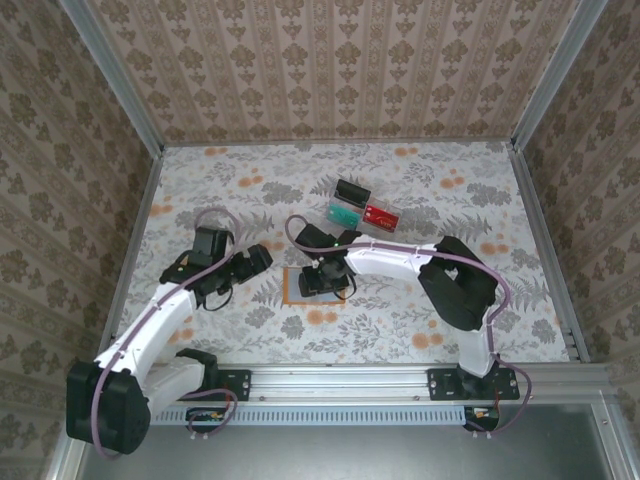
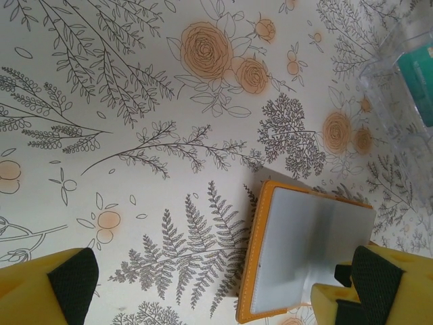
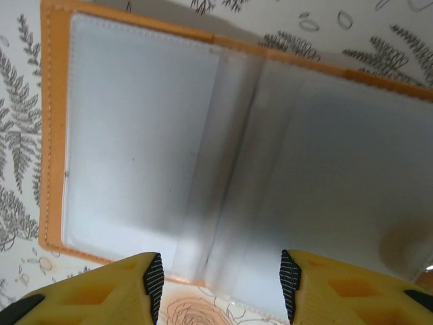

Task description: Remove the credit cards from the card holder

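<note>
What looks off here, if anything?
Nothing stands out. The card holder lies open, its pockets looking empty; the black card, teal card and red card sit grouped beyond it, none visibly bent.

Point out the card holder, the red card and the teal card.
card holder (image 3: 135, 149): right wrist view, left clear pocket.
red card (image 1: 380, 214): top external view, its middle.
teal card (image 2: 421, 81): left wrist view, visible face.
</note>
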